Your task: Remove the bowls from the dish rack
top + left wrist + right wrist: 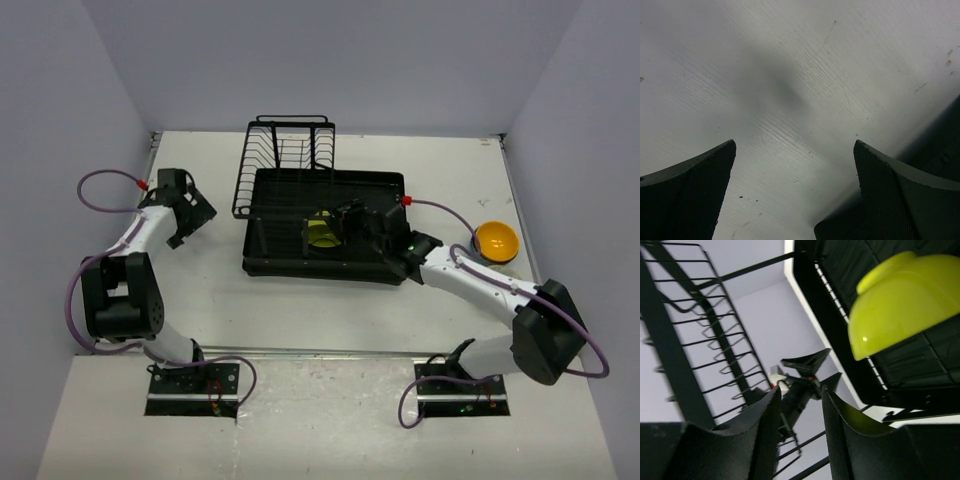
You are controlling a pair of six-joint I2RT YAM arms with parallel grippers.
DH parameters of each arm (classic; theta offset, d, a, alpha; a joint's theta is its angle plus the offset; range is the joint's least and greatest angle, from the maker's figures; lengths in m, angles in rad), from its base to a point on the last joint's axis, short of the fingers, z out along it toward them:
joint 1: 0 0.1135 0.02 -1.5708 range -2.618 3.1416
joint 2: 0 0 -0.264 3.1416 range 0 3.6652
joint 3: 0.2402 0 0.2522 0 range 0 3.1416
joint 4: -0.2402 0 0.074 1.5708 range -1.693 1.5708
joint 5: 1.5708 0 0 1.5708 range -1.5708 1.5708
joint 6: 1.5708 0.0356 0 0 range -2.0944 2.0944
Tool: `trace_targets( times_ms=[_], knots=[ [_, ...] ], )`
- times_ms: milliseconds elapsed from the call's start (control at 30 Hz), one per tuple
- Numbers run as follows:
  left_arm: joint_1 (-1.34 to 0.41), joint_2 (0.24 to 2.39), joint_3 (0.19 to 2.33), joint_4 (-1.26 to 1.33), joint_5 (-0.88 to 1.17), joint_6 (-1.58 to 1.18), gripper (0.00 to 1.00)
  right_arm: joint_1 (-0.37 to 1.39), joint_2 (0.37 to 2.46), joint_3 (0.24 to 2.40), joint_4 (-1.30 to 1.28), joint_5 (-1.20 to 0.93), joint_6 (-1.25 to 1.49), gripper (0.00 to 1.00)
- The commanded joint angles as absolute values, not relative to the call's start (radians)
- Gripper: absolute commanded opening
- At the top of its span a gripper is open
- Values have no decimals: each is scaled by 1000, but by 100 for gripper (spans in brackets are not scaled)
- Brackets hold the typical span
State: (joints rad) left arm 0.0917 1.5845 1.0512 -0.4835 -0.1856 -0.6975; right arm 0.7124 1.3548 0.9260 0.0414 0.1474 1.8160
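The black dish rack [262,262] sits mid-table, with its wire plate section [285,160] at the back left. A yellow-green bowl [321,233] lies in the tray. My right gripper [347,219] hovers over the tray just right of that bowl, its jaws narrowly apart and empty. In the right wrist view the bowl [900,300] is up right of the gripper [800,390] and apart from it. An orange bowl [496,241] stands on the table right of the rack. My left gripper [192,212] is open and empty over bare table [790,75]. Another, pale bowl is partly in view just below the orange one in the top view.
The wire section [700,340] fills the left of the right wrist view, and the tray's rim [840,305] crosses its middle. Grey walls close the table on three sides. The right arm's cable [440,207] runs past the rack's right end.
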Motion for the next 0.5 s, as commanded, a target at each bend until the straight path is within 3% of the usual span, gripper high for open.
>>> trace_targets(
  times_ms=[0, 467],
  knots=[
    [100, 1531, 1060, -468, -180, -726, 100, 761, 1377, 917, 78, 276, 1865, 39],
    [109, 1562, 1114, -446, -94, -738, 100, 830, 1384, 824, 178, 414, 1841, 39]
  ],
)
